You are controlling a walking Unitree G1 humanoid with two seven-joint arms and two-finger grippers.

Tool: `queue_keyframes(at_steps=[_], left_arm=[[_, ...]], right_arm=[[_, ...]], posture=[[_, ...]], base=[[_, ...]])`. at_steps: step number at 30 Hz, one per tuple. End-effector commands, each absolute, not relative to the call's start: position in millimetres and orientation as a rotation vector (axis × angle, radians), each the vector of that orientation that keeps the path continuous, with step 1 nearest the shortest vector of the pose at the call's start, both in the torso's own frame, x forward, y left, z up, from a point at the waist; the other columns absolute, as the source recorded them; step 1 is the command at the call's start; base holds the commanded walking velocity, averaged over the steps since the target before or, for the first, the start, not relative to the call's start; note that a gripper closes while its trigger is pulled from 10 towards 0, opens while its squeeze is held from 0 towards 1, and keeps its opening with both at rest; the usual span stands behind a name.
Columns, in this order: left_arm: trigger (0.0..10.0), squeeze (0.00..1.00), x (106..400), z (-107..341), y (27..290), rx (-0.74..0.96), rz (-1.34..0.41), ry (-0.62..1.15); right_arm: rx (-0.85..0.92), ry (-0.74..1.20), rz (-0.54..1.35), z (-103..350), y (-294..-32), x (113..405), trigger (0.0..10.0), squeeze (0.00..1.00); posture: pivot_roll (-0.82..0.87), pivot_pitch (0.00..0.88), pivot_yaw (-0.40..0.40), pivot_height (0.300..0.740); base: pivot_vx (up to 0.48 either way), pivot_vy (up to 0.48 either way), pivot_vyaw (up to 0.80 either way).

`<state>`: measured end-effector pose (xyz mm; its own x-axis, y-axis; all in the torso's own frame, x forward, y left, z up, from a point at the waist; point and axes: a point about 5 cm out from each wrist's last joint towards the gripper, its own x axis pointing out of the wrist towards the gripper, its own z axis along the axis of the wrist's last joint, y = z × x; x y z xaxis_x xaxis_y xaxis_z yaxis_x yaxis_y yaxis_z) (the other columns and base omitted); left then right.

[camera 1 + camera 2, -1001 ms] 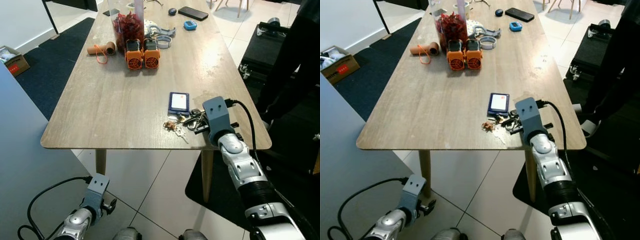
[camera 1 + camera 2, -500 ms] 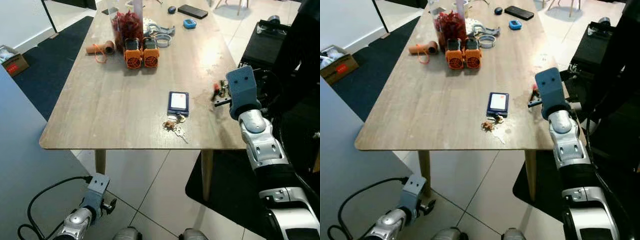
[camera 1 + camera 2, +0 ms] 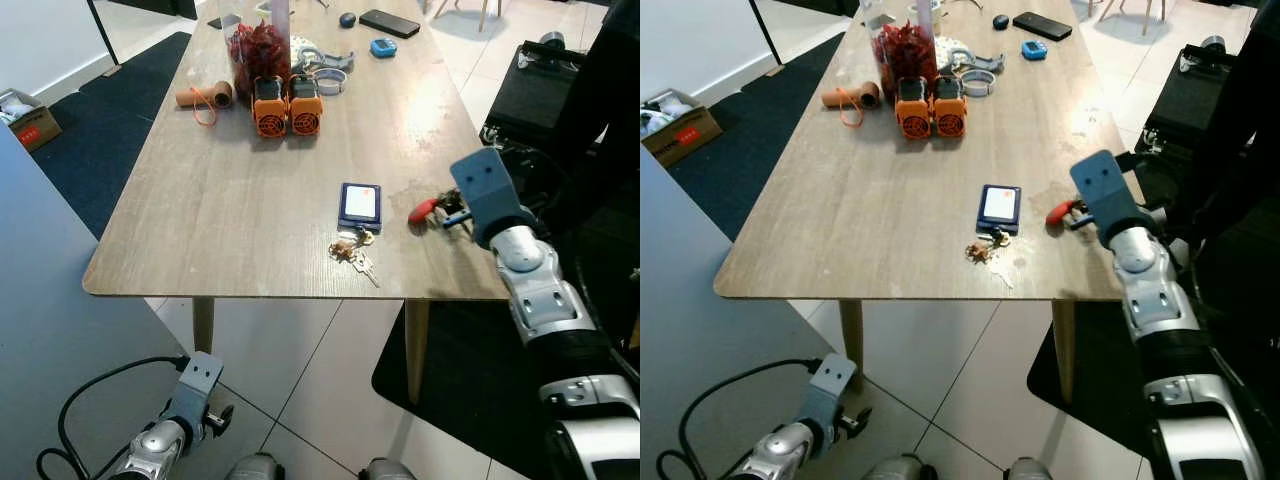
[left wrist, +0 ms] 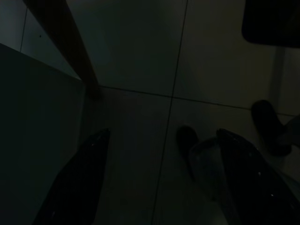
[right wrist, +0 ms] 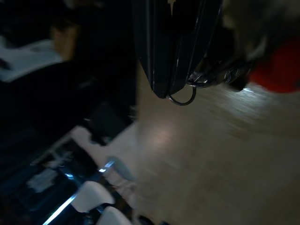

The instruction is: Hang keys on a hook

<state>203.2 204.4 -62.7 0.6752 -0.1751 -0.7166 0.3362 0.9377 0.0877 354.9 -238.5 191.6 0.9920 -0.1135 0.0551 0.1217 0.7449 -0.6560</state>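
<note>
My right gripper [image 3: 447, 213] hovers just above the right side of the wooden table [image 3: 230, 200], shut on a bunch of keys with a red fob [image 3: 422, 210]. In the right wrist view the shut fingers [image 5: 171, 47] pinch a key ring [image 5: 183, 99], and the red fob [image 5: 276, 75] hangs beside it over the tabletop. A second small bunch of keys [image 3: 352, 254] lies on the table near the front edge, just in front of a blue card holder [image 3: 359, 204]. My left gripper [image 4: 159, 187] hangs idle and open near the floor.
Two orange devices [image 3: 285, 106], a jar of red stuff [image 3: 256, 45], a cardboard roll [image 3: 205, 97] and a phone [image 3: 386, 23] sit at the table's far end. A black case [image 3: 545, 80] and a person in dark clothes [image 3: 610, 90] stand to the right.
My right gripper lifted the red-fob keys off the table near the front edge, swung right and away, and now holds them right of the card holder. The small bunch stayed put.
</note>
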Motion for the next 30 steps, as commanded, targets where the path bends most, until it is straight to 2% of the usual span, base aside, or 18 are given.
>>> queue_keyframes(at_steps=[1, 3, 4, 8, 10, 11, 13, 14, 16, 17, 18, 20, 23, 25, 27, 30], left_arm=[[10.0, 0.00, 197.6, -64.4, 213.1, 0.250, -0.285, 0.801], [10.0, 0.00, 195.6, -65.6, 213.0, 0.256, -0.283, 0.805], [10.0, 0.00, 194.7, -66.2, 212.9, 0.265, -0.283, 0.807], [10.0, 0.00, 194.9, -66.2, 212.9, 0.270, -0.284, 0.807], [10.0, 0.00, 196.1, -65.5, 213.1, 0.281, -0.290, 0.805], [10.0, 0.00, 196.1, -65.5, 213.1, 0.281, -0.290, 0.805], [10.0, 0.00, 197.2, -64.9, 213.1, 0.284, -0.292, 0.802], [10.0, 0.00, 197.2, -64.9, 213.1, 0.284, -0.292, 0.802], [10.0, 0.00, 199.9, -63.3, 213.5, 0.286, -0.294, 0.794], [10.0, 0.00, 199.9, -63.3, 213.5, 0.286, -0.294, 0.794], [10.0, 0.00, 200.7, -62.7, 213.6, 0.287, -0.295, 0.791], [10.0, 0.00, 200.3, -62.7, 214.0, 0.292, -0.298, 0.790], [10.0, 0.00, 199.4, -63.1, 214.1, 0.294, -0.300, 0.792], [10.0, 0.00, 197.4, -64.1, 214.1, 0.303, -0.306, 0.796], [10.0, 0.00, 196.2, -64.8, 214.0, 0.305, -0.308, 0.799], [10.0, 0.00, 193.2, -66.3, 214.3, 0.310, -0.309, 0.804]], right_arm=[[-0.756, -0.012, -0.159, 189.2, -243.3, 352.5, 10.0, 0.00], [-0.826, -0.043, -0.290, 197.1, -267.9, 344.6, 10.0, 0.00], [-0.863, -0.059, -0.400, 203.5, -291.3, 335.4, 10.0, 0.00], [-0.876, -0.054, -0.462, 205.8, -308.4, 327.8, 10.0, 0.00], [-0.905, -0.032, -0.529, 206.7, -330.1, 316.8, 10.0, 0.00], [-0.905, -0.032, -0.529, 206.7, -330.1, 316.8, 10.0, 0.00], [-0.927, -0.014, -0.586, 206.8, -347.6, 306.5, 10.0, 0.00], [-0.927, -0.014, -0.586, 206.8, -347.6, 306.5, 10.0, 0.00], [-0.927, 0.036, -0.671, 202.4, -374.5, 288.5, 10.0, 0.00], [-0.927, 0.036, -0.671, 202.4, -374.5, 288.5, 10.0, 0.00], [-0.921, 0.060, -0.713, 199.5, -386.5, 278.8, 10.0, 0.00], [-0.846, 0.168, -0.778, 179.1, -411.7, 256.7, 10.0, 0.00], [-0.780, 0.234, -0.797, 163.8, -420.6, 246.5, 10.0, 0.00], [-0.703, 0.353, -0.795, 133.8, -427.0, 230.8, 10.0, 0.00], [-0.660, 0.399, -0.779, 117.7, -424.1, 225.0, 10.0, 0.00], [-0.527, 0.505, -0.699, 67.1, -402.5, 211.5, 10.0, 0.00]], posture=[[0.06, 0.102, 0.013, 0.740], [0.06, 0.089, 0.008, 0.740], [0.06, 0.085, 0.007, 0.740], [0.06, 0.079, 0.006, 0.740], [0.06, 0.075, 0.005, 0.740], [0.06, 0.075, 0.005, 0.740], [0.05, 0.072, 0.006, 0.740], [0.05, 0.072, 0.006, 0.740], [0.05, 0.071, 0.004, 0.740], [0.05, 0.071, 0.004, 0.740], [0.05, 0.071, 0.003, 0.740], [0.05, 0.070, 0.004, 0.740], [0.05, 0.070, 0.004, 0.740], [0.05, 0.069, 0.004, 0.740], [0.05, 0.071, 0.004, 0.740], [0.06, 0.071, 0.003, 0.740]], base=[[0.000, 0.000, 0.00], [0.000, 0.000, 0.00], [0.000, 0.000, 0.00], [0.000, 0.000, 0.00], [0.000, 0.000, 0.00], [0.000, 0.000, 0.00], [0.000, 0.000, 0.00], [0.000, 0.000, 0.00], [0.000, 0.000, 0.00], [0.000, 0.000, 0.00], [0.000, 0.000, 0.00], [0.000, 0.000, 0.00], [0.000, 0.000, 0.00], [0.000, 0.000, 0.00], [0.000, 0.000, 0.00], [0.000, 0.000, 0.00]])
